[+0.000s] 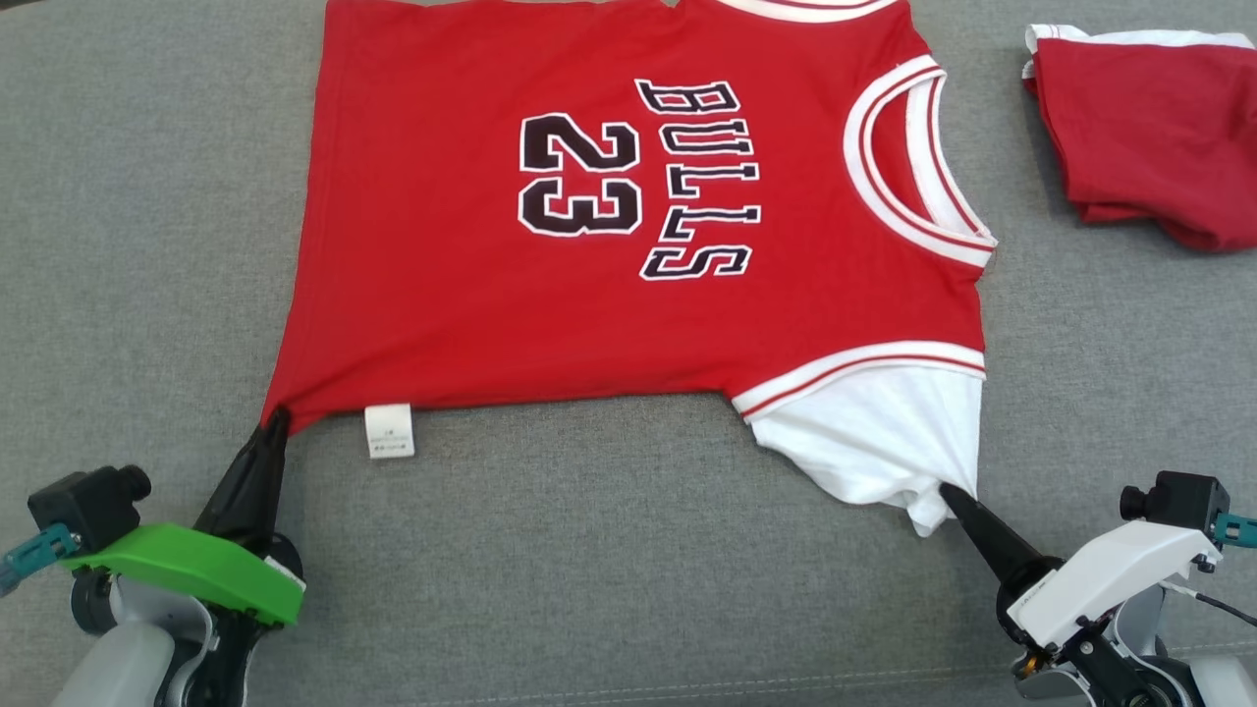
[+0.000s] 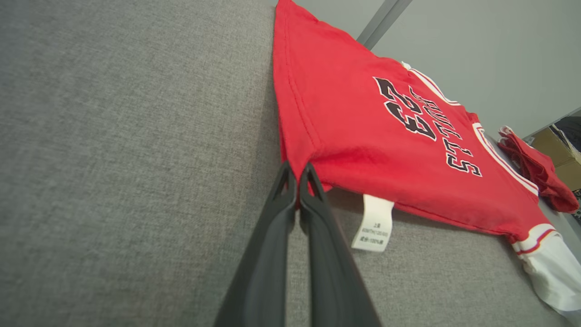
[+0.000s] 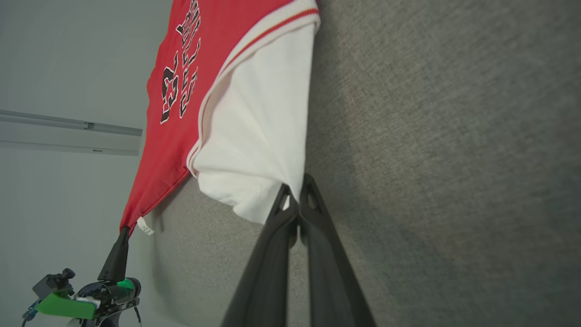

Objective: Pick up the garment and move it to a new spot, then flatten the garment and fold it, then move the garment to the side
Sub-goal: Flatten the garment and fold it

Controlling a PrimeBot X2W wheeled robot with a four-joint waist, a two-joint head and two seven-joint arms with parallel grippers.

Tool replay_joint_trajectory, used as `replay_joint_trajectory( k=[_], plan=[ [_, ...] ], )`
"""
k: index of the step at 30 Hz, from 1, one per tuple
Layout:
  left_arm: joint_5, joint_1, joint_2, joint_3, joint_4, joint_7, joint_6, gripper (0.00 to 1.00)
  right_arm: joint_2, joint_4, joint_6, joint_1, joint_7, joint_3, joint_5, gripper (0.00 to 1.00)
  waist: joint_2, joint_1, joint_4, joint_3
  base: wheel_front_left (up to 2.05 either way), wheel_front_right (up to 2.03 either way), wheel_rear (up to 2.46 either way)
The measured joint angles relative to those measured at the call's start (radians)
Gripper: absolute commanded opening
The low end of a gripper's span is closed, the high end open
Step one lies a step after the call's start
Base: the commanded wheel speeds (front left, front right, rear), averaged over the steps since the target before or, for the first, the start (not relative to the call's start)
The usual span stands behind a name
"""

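Observation:
A red jersey-style garment (image 1: pixel 609 245) with "BULLS 23" lettering and white sleeves lies spread flat on the grey cloth surface (image 1: pixel 147 245), its collar toward the right. My left gripper (image 1: pixel 278 417) is shut on the garment's near hem corner, beside a white care label (image 1: pixel 389 431). My right gripper (image 1: pixel 948 491) is shut on the tip of the white sleeve (image 1: pixel 884 437). The left wrist view shows the garment (image 2: pixel 363 131) pinched by my left gripper (image 2: pixel 297 170). In the right wrist view the white sleeve (image 3: pixel 258 136) is pinched by my right gripper (image 3: pixel 295 190).
A second red garment (image 1: pixel 1149 128) with white trim lies folded at the far right of the surface. The grey cloth stretches bare to the left and in front of the jersey. Cardboard boxes (image 2: pixel 556 150) stand beyond the surface's far end.

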Motion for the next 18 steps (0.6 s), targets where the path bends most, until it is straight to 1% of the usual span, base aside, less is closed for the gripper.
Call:
replay_joint_trajectory(
  k=[3, 9, 10, 11, 13, 15, 16, 17, 18],
  plan=[
    [0.003, 0.022, 0.005, -0.012, 0.033, 0.003, 0.000, 0.00, -0.009, 0.033, 0.000, -0.004, 0.005, 0.005, -0.025, 0.00, 0.0000, 0.0000, -0.009, -0.005, 0.00, 0.00, 0.00],
    [-0.016, 0.022, -0.020, -0.027, 0.053, 0.021, 0.000, 0.00, -0.016, 0.076, 0.000, -0.024, 0.003, 0.002, -0.049, 0.00, 0.0000, -0.0001, -0.020, -0.008, 0.00, 0.00, 0.00],
    [-0.018, 0.022, -0.023, -0.030, 0.058, 0.021, 0.000, 0.00, -0.020, 0.085, 0.000, -0.034, 0.003, 0.002, -0.058, 0.06, 0.0000, 0.0000, -0.021, -0.007, 0.00, 0.00, 0.00],
    [-0.019, 0.021, -0.026, -0.034, 0.061, 0.023, 0.000, 0.00, -0.026, 0.092, 0.000, -0.045, 0.002, 0.005, -0.069, 0.21, 0.0000, 0.0000, -0.022, -0.007, 0.00, 0.00, 0.00],
    [-0.019, 0.019, -0.027, -0.037, 0.065, 0.024, 0.000, 0.00, -0.045, 0.100, 0.001, -0.069, 0.002, 0.022, -0.103, 0.33, 0.0000, 0.0000, -0.025, -0.005, 0.00, 0.00, 0.00],
    [-0.019, 0.013, -0.030, -0.039, 0.080, 0.025, 0.000, 0.00, -0.054, 0.110, 0.009, -0.093, -0.016, 0.032, -0.140, 0.58, 0.0000, 0.0000, -0.029, -0.003, 0.00, 0.00, 0.00],
    [-0.020, 0.010, -0.032, -0.039, 0.087, 0.025, 0.000, 0.00, -0.058, 0.115, 0.009, -0.103, -0.021, 0.033, -0.150, 0.85, 0.0000, 0.0000, -0.030, -0.003, 0.00, 0.00, 0.00],
    [-0.020, 0.005, -0.033, -0.042, 0.092, 0.025, 0.000, 0.02, -0.062, 0.120, 0.009, -0.111, -0.027, 0.036, -0.162, 0.99, 0.0000, 0.0000, -0.031, -0.002, 0.00, 0.00, 0.00],
    [-0.017, -0.002, -0.032, -0.045, 0.097, 0.025, 0.000, 0.06, -0.062, 0.125, 0.009, -0.118, -0.032, 0.039, -0.169, 1.00, 0.0000, 0.0000, -0.031, -0.002, 0.00, 0.00, 0.00]
  ],
)
